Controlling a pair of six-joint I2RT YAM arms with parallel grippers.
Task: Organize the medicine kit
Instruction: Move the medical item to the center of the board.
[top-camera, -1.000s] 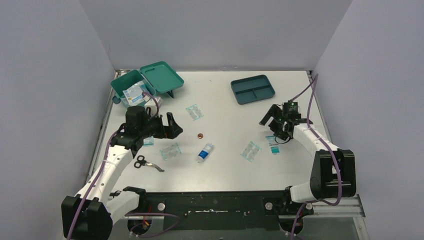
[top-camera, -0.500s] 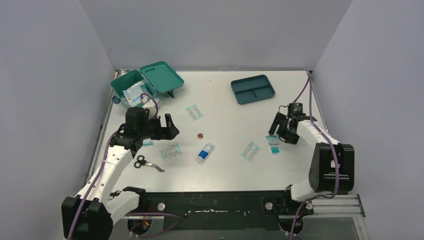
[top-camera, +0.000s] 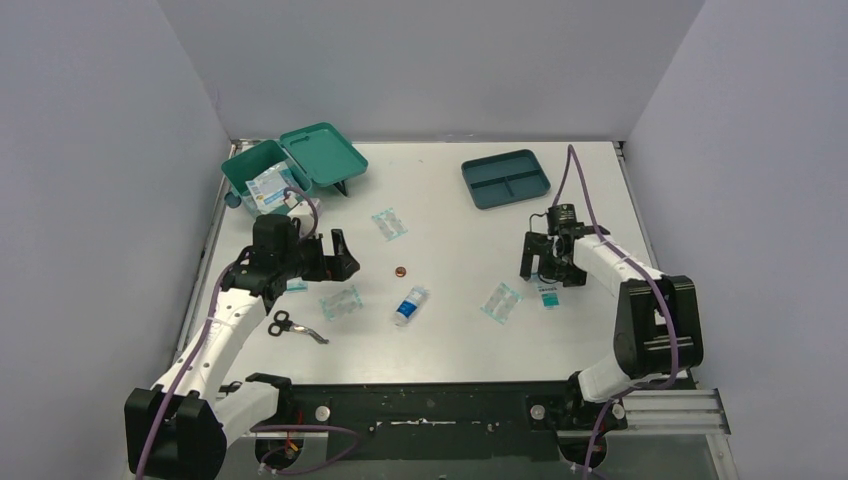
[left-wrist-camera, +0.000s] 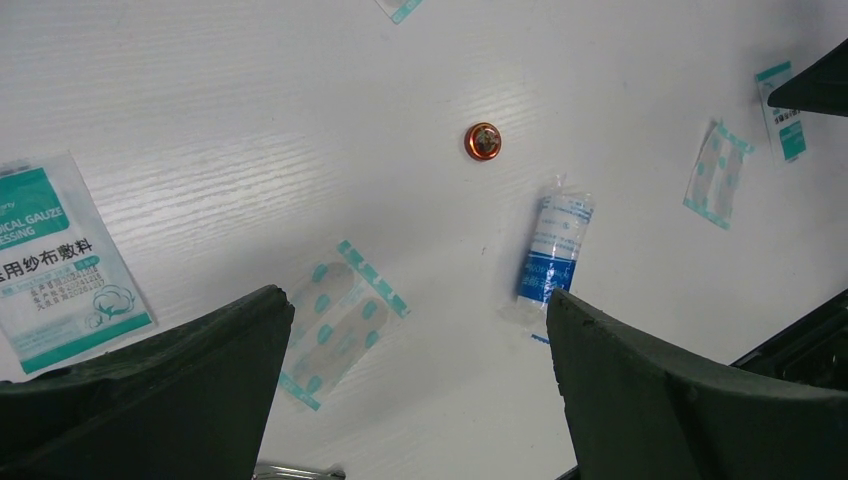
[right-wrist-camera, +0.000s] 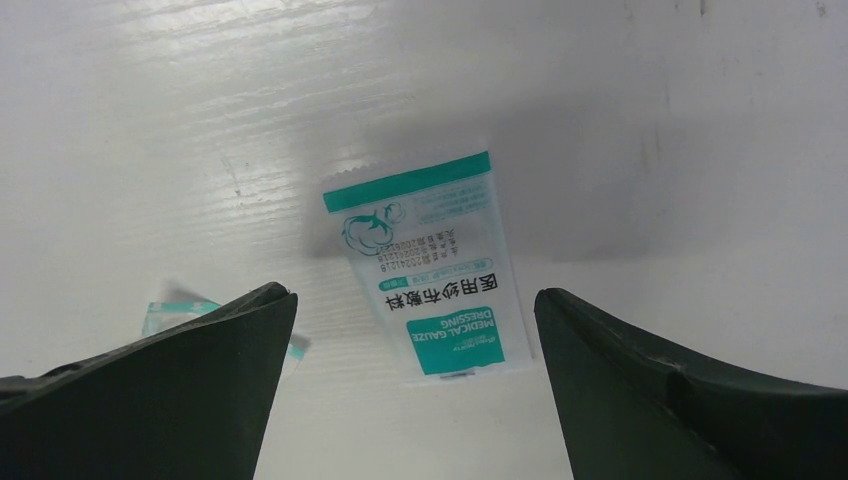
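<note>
The medicine kit is pictured open at the far left corner of the worktop, its hinged lid thrown back to the right and printed packets seen in its base. The left fingers are held wide apart and empty over the worktop just near of the kit; a plaster packet is framed between them, a wrapped bandage roll lies by the right-hand finger, and a small round red object is seen farther off. A gauze dressing sachet is shown at the left edge of that wrist view; a pair of scissors is laid nearer the arm bases. On the right side, the right fingers are likewise spread wide, nothing gripped, above a second gauze sachet lying flat between them. A darker divided tray is set at the far right, well apart from the kit; one further plaster packet is seen mid-worktop and another just left of the right fingers.
</note>
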